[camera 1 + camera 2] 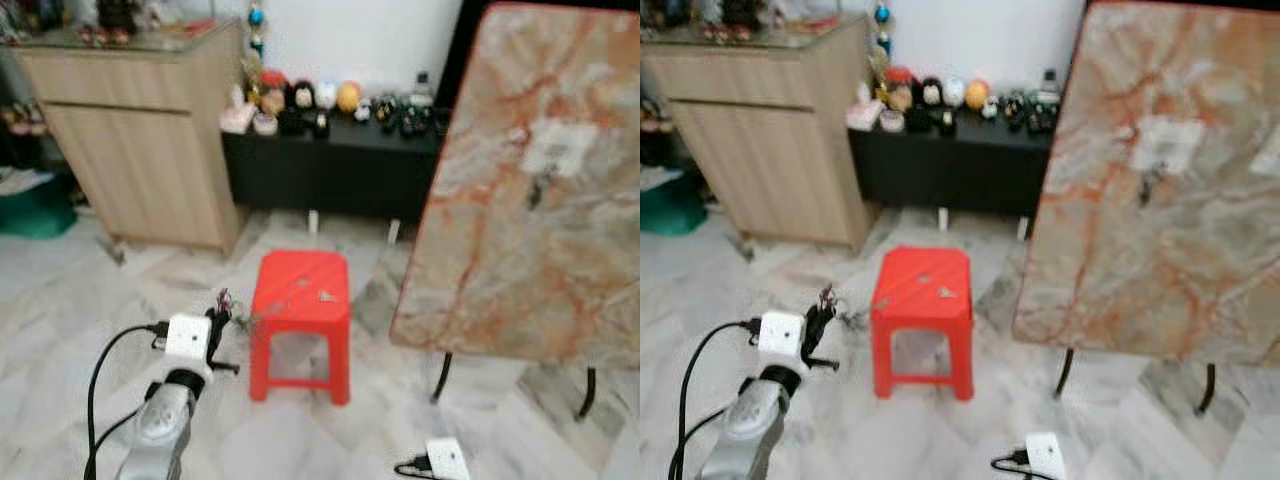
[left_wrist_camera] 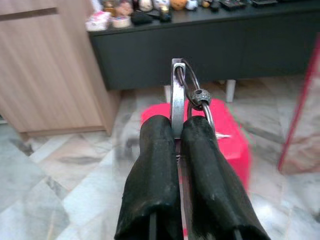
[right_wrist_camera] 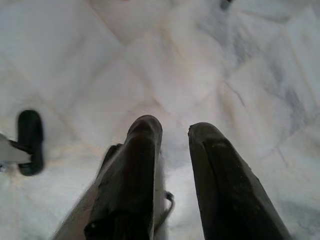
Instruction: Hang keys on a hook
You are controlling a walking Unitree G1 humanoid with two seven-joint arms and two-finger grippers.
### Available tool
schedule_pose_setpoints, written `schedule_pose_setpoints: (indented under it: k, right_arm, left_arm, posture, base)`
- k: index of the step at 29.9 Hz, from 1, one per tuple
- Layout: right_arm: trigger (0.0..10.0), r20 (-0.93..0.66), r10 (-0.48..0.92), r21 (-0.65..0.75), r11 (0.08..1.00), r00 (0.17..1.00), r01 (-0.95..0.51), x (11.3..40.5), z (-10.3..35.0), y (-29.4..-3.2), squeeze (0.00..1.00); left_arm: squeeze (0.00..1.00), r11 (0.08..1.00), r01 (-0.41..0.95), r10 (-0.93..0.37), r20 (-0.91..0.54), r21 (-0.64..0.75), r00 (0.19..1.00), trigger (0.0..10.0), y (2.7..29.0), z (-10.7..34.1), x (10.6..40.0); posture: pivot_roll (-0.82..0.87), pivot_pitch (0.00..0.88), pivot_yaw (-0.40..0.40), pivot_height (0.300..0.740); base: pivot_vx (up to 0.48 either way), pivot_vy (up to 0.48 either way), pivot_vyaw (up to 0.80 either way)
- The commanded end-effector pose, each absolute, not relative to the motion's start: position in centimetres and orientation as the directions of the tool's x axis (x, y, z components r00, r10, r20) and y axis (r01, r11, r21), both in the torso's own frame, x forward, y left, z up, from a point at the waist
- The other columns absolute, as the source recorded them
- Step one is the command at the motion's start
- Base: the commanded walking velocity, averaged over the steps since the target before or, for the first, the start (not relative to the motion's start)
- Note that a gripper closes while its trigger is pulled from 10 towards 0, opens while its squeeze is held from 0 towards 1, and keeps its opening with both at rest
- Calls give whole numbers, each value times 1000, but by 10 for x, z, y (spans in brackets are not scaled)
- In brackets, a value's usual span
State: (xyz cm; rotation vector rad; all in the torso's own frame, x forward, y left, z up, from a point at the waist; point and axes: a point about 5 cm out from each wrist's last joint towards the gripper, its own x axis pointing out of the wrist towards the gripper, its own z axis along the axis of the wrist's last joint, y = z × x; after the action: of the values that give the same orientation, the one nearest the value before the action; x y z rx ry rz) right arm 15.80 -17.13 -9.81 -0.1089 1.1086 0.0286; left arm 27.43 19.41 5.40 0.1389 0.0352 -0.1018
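My left gripper (image 2: 175, 125) is shut on a bunch of keys (image 2: 186, 87); a silver key and a wire ring with a bead stick out past the fingertips. In the eye views this gripper (image 1: 222, 322) is raised low at the left, just left of a red stool (image 1: 300, 300). A tilted marble board (image 1: 530, 200) on the right carries a white plate (image 1: 560, 148) with a small dark hook (image 1: 537, 190) below it, far from the keys. My right gripper (image 3: 172, 127) hangs open over the marble floor, holding nothing.
A small metal item (image 1: 326, 296) lies on the red stool. A wooden cabinet (image 1: 150, 140) stands at the back left. Beside it, a low black shelf (image 1: 330, 165) holds several figurines. The board's black legs (image 1: 441, 377) rest on the pale marble floor (image 1: 60, 300).
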Motion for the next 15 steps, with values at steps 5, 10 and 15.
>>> schedule_pose_setpoints:
  k: [5,10,15]
  right_arm:
    - [10000,-892,-39,-80,994,451,-72,160,-97,-175,0]
    - [10000,-892,-37,-79,994,450,-74,159,-97,-175,0]
    - [10000,-894,-40,-81,994,446,-74,158,-98,-176,0]
  left_arm:
    - [0,982,116,-112,-33,151,993,10000,191,57,276]
    - [0,981,116,-112,-35,153,993,10000,191,57,275]
    - [0,981,117,-113,-36,153,993,10000,191,57,275]
  posture:
    - [11,4,-7,740]
    - [8,4,-6,740]
    - [5,3,-8,740]
  base:
    - [0,-412,0]
    - [0,-412,0]
    - [0,-411,0]
